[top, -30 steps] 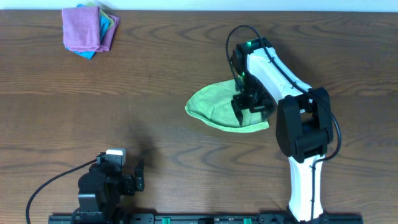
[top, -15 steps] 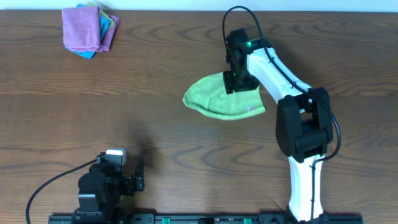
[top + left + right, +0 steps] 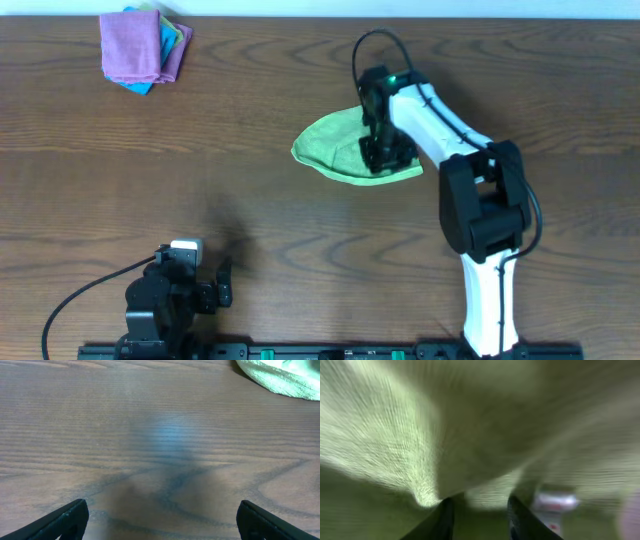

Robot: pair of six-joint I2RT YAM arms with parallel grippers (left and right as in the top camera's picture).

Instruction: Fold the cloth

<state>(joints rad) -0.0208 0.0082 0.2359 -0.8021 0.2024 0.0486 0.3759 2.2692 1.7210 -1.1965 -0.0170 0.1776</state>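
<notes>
- The small white tag (image 3: 555, 502) at the edge of the light lime-green microfibre cloth (image 3: 330, 150) showed in the right wrist view. It was too blurred for any writing to be read.
- The light lime-green microfibre cloth lay on the dark brown wood-grain desk (image 3: 200, 170), right of its middle. It was bunched into a rounded, uneven shape.
- The right jaws pointed down into the right part of the cloth, under the white right arm (image 3: 440, 115).
- The right jaws stood narrow. Their two dark fingers (image 3: 445, 520) were close together, with green fabric rising in a ridge at the gap between them.
- The blur left it impossible to tell whether the right jaws had the fabric pinched or were only pressing into it.
- The left jaws stood wide apart over bare desk and held nothing. Their black fingertips (image 3: 70, 517) sat at the two lower corners of the left wrist view.
- The black left arm (image 3: 160, 300) sat at the near edge of the desk, well apart from the cloth. Only one edge of the cloth showed, at the top right of the left wrist view.
- A folded purple cloth (image 3: 130, 45) lay on a blue cloth (image 3: 141, 88) at the far left corner of the desk, well away from both arms.
</notes>
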